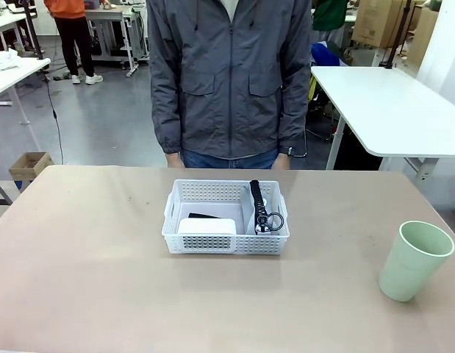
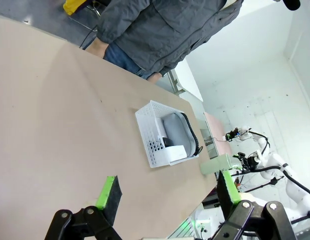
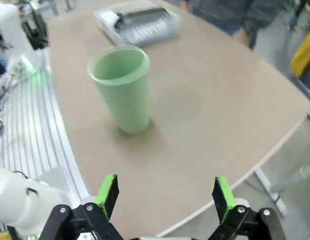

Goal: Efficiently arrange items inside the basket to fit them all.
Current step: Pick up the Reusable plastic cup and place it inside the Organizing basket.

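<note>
White perforated plastic basket sits mid-table on the tan tabletop. A person in a grey jacket stands at the table's 12 o'clock edge.

Front view, basket contents:
- small white rectangular box lies in the 7 o'clock corner, against the near wall.
- slim black stapler is just behind the box; only a thin dark edge shows.
- grey soft pouch with black trim stands on edge along the 3 o'clock side, its metal ring toward the near wall.
- pale green plastic cup stands upright outside the basket at about 4 o'clock from it, well apart, mouth up.

Left wrist view: the left gripper hovers over bare tabletop, green pads spread wide with nothing between them. The basket lies well ahead. This angle shows the pouch's broad grey face, which the front view gives only edge-on. The box sits at the basket's near end, and the cup shows beyond the basket.

Right wrist view: the right gripper is likewise fully spread and holds nothing, poised near the table's edge. The cup stands ahead toward 11 o'clock, apart from the pads, and its hollow inside is visible. The basket is blurred at 12 o'clock, so its contents cannot be sorted out from here.
</note>
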`<state>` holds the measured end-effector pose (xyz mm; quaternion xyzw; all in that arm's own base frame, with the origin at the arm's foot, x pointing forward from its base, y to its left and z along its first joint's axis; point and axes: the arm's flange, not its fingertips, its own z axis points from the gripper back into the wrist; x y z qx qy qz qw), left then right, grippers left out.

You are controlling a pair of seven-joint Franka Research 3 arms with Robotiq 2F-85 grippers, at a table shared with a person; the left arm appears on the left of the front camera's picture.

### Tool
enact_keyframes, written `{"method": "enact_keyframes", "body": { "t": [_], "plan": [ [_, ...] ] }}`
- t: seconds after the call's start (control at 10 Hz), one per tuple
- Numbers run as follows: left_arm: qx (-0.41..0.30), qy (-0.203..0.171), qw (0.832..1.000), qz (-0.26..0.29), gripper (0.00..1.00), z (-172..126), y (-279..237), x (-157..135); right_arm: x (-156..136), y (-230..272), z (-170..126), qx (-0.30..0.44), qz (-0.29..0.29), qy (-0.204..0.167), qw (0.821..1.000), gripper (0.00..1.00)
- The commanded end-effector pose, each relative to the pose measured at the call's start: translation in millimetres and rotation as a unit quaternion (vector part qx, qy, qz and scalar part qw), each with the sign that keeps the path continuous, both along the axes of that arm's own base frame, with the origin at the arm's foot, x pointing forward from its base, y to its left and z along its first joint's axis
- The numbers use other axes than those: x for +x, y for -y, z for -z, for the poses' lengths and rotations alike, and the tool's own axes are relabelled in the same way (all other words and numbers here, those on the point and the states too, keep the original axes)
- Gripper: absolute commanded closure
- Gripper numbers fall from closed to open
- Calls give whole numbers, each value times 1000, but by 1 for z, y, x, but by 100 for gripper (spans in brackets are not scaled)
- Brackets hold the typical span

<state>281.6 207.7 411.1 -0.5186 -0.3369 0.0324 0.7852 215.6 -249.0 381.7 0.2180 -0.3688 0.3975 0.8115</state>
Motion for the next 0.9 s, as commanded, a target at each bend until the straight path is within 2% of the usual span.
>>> {"method": "enact_keyframes", "body": {
  "t": [0.0,0.1,0.2,0.3,0.4,0.7,0.8],
  "plan": [
    [1,4,1000,8,0,-1,-2,-3,-6,-76,54,-52,11,-82,995,0],
    [1,4,1000,8,0,-1,-2,-3,2,-86,67,-79,25,-119,989,0],
    [1,4,1000,8,0,-1,-2,-3,12,-97,76,-82,9,-127,988,0],
    [1,4,1000,8,0,-1,-2,-3,22,-99,79,-75,39,-133,987,0],
    [1,4,1000,8,0,-1,-2,-3,44,-6,38,-67,16,-95,993,0],
    [1,4,1000,8,0,-1,-2,-3,44,-6,38,-67,16,-95,993,0],
    [1,4,1000,8,0,-1,-2,-3,53,-10,42,-69,23,-107,992,0]
  ]
}}
